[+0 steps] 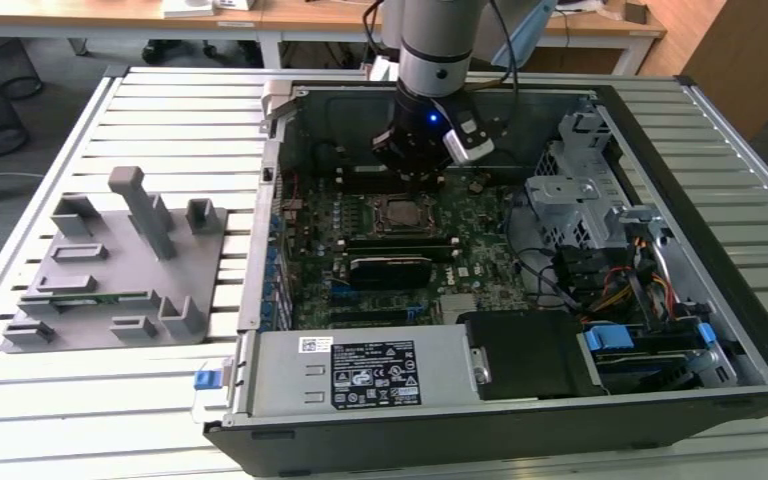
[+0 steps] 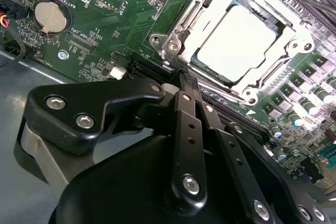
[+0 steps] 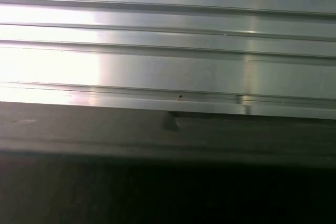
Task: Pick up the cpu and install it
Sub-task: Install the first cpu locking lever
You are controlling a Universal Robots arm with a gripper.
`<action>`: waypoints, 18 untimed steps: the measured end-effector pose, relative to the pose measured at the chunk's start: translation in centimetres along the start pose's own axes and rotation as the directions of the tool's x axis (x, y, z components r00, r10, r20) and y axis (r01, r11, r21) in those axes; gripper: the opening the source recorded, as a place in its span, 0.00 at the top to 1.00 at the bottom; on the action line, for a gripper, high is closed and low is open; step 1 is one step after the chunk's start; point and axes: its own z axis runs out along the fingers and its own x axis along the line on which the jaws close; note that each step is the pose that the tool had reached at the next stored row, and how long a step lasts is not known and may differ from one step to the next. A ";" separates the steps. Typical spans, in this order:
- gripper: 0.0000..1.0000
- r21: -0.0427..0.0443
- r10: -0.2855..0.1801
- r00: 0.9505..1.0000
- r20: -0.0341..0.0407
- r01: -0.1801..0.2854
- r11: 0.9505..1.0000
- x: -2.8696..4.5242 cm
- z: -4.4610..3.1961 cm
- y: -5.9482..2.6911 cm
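Inside the open computer case (image 1: 704, 250), we saw the cpu (image 2: 236, 40) seated in its socket (image 2: 181, 30), just beyond the gripper (image 2: 184, 80), fingers closed and empty.

Cpu (image 2: 236, 38): flat square chip, pale silvery top, glare-washed in the second wrist view. Lies flat and level inside the metal socket frame (image 2: 185, 24) on the green motherboard (image 2: 105, 30), frame edges bordering all 4 sides. In the exterior view it sits mid-board, (image 1: 396, 212), inside the open case, top face up.
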 end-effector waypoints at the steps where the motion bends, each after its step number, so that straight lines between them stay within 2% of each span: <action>1: 0.89 0.000 0.000 1.000 0.000 0.000 1.000 0.00 -0.05 0.00; 10: 0.89 0.006 0.000 1.000 0.000 0.000 1.000 0.00 0.01 0.00; 18: 0.89 0.006 0.000 1.000 -0.001 0.000 1.000 -0.03 0.20 -0.07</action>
